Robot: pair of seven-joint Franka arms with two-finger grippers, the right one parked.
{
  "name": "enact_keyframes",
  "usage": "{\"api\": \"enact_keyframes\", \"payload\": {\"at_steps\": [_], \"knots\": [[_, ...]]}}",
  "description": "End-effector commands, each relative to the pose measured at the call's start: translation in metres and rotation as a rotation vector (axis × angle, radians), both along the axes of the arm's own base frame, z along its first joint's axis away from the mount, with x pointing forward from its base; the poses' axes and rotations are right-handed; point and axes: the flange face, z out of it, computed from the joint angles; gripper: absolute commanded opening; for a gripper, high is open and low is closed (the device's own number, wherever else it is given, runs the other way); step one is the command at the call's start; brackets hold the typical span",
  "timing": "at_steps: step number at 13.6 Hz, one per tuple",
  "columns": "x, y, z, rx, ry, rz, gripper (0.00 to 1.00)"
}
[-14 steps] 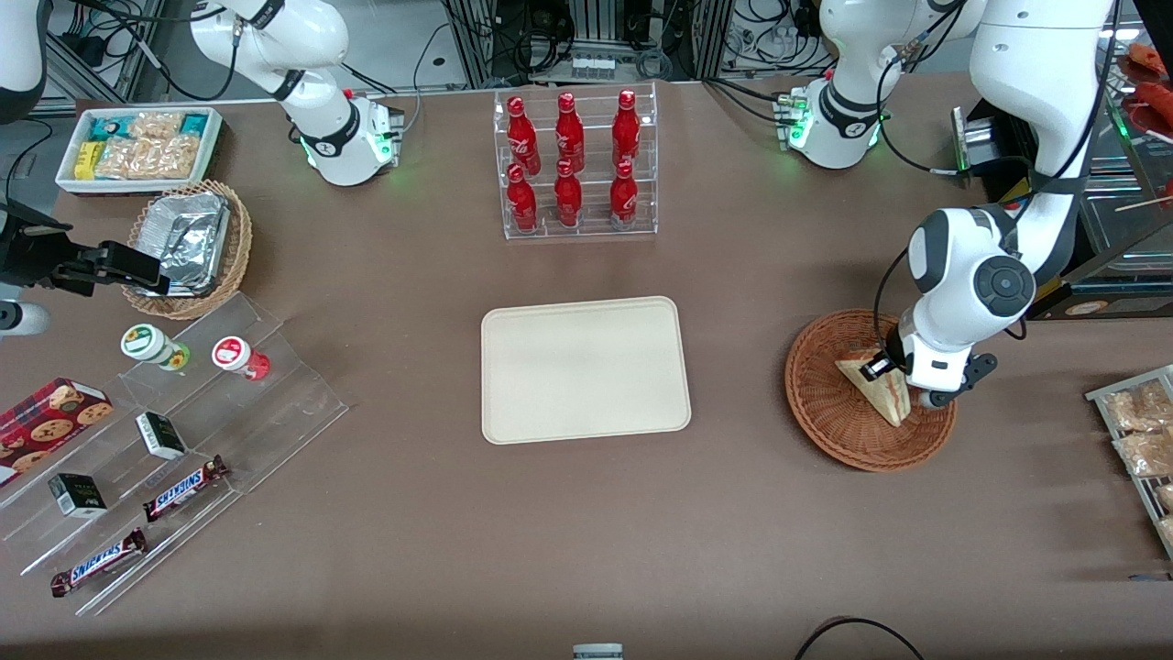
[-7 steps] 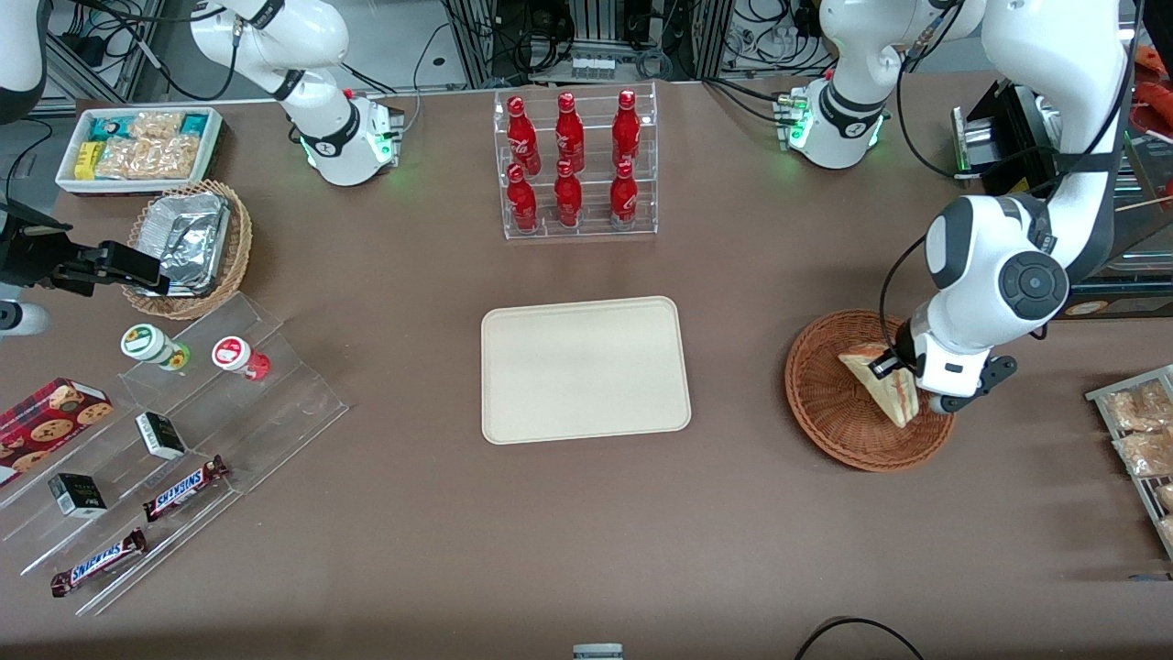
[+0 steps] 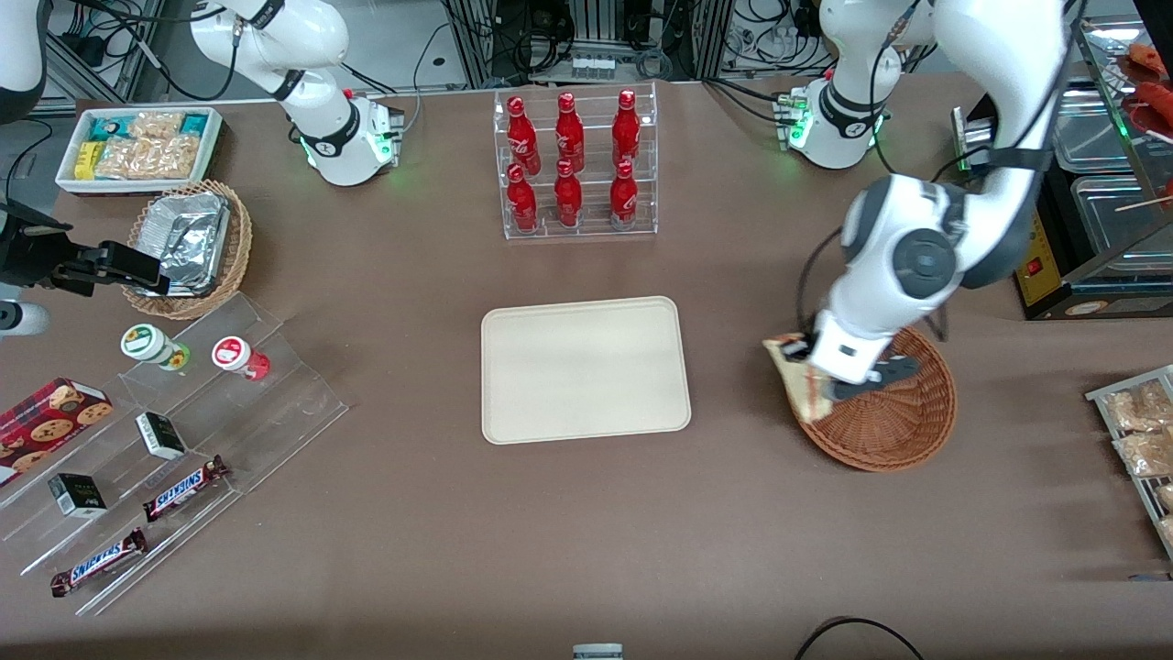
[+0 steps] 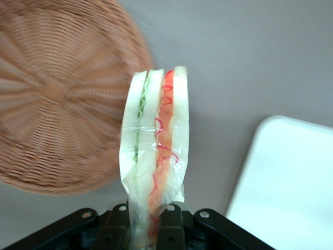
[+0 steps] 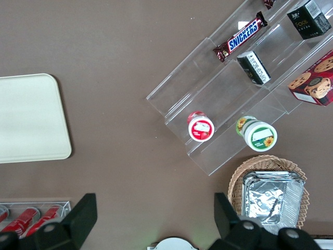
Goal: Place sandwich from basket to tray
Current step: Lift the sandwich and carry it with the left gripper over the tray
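Pinched between the pressed-in fingers of the left arm's two-finger gripper (image 4: 146,221): the small triangular sandwich of white bread with red and green filling (image 4: 154,151), held by its wide end, wrapped in clear film, point hanging free. Carried clear of the weave, above the rim of the round reddish-brown wicker basket (image 3: 893,431), on the edge nearest the flat cream rectangular tray with rounded corners (image 3: 586,369). Bare brown table (image 3: 733,385) between basket and tray.

Judged best from here: level travel toward the tray's middle, height kept so the dangling point cleared the tray's low rim; squeeze kept light, the bread looking soft and the film slippery; lowered until nearly touching, released only then, and withdrawn straight up.
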Motion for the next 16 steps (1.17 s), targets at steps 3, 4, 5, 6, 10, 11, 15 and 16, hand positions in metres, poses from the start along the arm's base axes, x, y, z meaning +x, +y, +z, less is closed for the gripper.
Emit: {"api": "enact_keyframes", "payload": {"at_steps": [3, 4, 5, 6, 10, 11, 15, 16], "knots": [[-0.003, -0.134, -0.007, -0.040, 0.061, -0.114, 0.00], [-0.003, -0.164, -0.008, -0.041, 0.075, -0.115, 0.00], [0.000, -0.186, -0.015, -0.015, 0.076, -0.122, 0.00], [0.001, -0.205, -0.024, 0.014, 0.077, -0.126, 0.00], [-0.022, -0.280, -0.047, 0.013, 0.070, -0.157, 0.00], [-0.022, -0.292, -0.053, 0.022, 0.051, -0.141, 0.00], [-0.019, -0.319, -0.079, 0.065, -0.007, -0.133, 0.00], [-0.020, -0.321, -0.081, 0.074, -0.014, -0.137, 0.00]]}}
